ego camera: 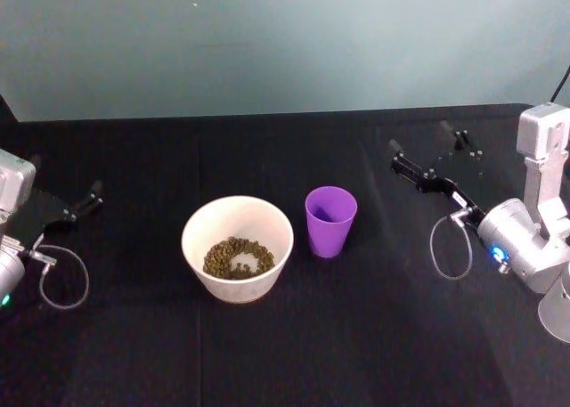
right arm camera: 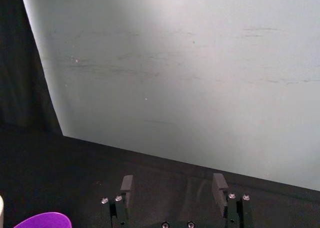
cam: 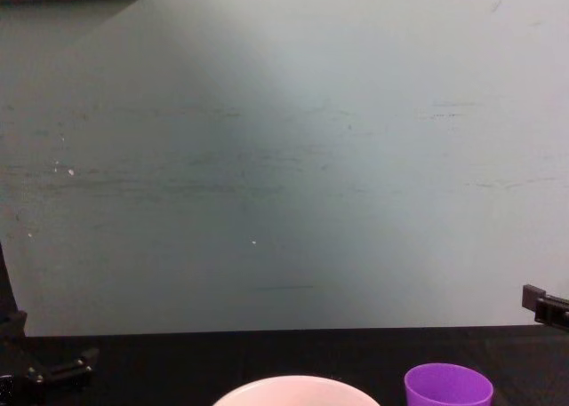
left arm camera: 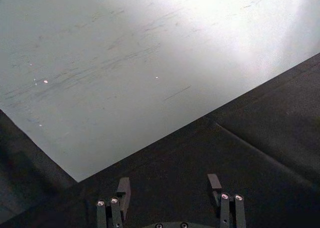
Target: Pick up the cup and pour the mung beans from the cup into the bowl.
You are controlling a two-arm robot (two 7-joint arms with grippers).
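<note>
The purple cup (ego camera: pixel 330 220) stands upright on the black table, just right of the white bowl (ego camera: pixel 198 231); what shows of its inside is purple. The mung beans (ego camera: pixel 238 257) lie in a ring on the bowl's bottom. My right gripper (ego camera: pixel 426 150) hovers open to the right of the cup and farther back, apart from it, with nothing between its fingers (right arm camera: pixel 219 184). The cup's rim (right arm camera: pixel 44 221) shows low in the right wrist view. My left gripper (ego camera: pixel 67 200) is parked open at the table's left edge, empty (left arm camera: pixel 169 187). The chest view catches the bowl's rim (cam: pixel 298 388) and the cup (cam: pixel 448 386).
A black cloth (ego camera: pixel 294 354) covers the table, and a pale grey-green wall (ego camera: pixel 285 42) rises behind its far edge. Loose cables (ego camera: pixel 450 247) loop from both wrists. Bare cloth stretches in front of the bowl and cup.
</note>
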